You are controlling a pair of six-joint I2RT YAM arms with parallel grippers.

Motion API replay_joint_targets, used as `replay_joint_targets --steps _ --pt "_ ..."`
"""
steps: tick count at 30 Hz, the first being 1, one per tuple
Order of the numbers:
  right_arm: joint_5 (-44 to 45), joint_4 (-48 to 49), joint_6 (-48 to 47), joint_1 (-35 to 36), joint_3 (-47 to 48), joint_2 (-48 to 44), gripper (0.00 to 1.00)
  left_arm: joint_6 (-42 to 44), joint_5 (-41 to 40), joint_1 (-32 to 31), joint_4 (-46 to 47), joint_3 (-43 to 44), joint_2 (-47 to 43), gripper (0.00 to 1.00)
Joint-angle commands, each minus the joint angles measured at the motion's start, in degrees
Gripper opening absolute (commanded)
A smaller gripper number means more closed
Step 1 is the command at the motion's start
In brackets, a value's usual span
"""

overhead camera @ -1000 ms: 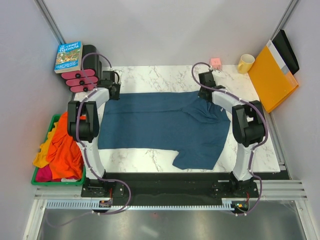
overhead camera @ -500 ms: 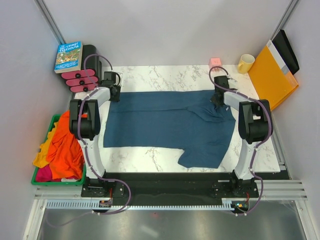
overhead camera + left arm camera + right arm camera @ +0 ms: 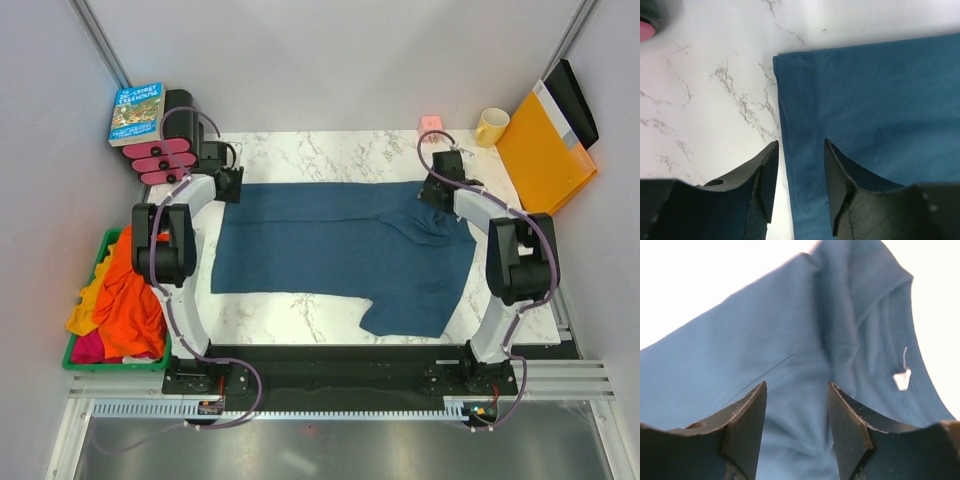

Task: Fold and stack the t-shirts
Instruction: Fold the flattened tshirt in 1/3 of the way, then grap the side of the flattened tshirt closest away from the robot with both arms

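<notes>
Overhead, 2 wrist close-ups, shared t-shirt [image 3: 340, 250]

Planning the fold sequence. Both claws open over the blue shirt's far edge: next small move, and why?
Probably close the right claw on the rumpled cloth below it and tug it flat. The teal t-shirt lies smooth at the left claw, but its right end is creased and bunched; both claws stand open, holding nothing.
</notes>
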Motion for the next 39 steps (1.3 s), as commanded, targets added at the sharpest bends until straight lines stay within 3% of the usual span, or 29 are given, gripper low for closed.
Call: replay_joint_targets --steps 1,8,16,21,25,30,33,39 --pt "0.7 -1.0 -4.8 3.8 -1.3 -10.0 0.59 -2.7 5.6 -0.2 1.2 -0.8 -8.5 0.49" --pt "6.4 -4.1 -10.3 15.6 -9.2 -18.4 0.42 -1.6 9.3 -0.2 -0.8 -5.8 -12.0 0.42" --pt "10.2 -9.0 -4.2 20.2 -21.3 -29.7 0.45 -0.8 11.5 -0.2 -2.9 -16.1 -20.4 0.4" --pt "10.5 -13.5 -2.8 21.6 -22.4 -31.3 0.44 -0.7 11.6 -0.2 -6.1 -20.6 -27.5 0.4" --pt "12.4 -15.7 4.4 23.1 -26.4 -38.8 0.46 -0.9 11.5 -0.2 -8.0 -25.3 -33.9 0.41" --pt "9.6 -15.1 8.4 23.6 -29.0 -38.4 0.43 0.1 10.3 -0.3 -10.8 -26.7 -35.9 0.4" --pt "10.2 -15.3 9.7 28.8 -29.7 -40.8 0.45 0.8 10.4 -0.4 -12.2 -28.9 -39.3 0.4" --pt "14.1 -19.3 15.4 36.8 -32.3 -43.9 0.48 2.3 11.7 -0.4 -17.9 -32.9 -44.8 0.49"
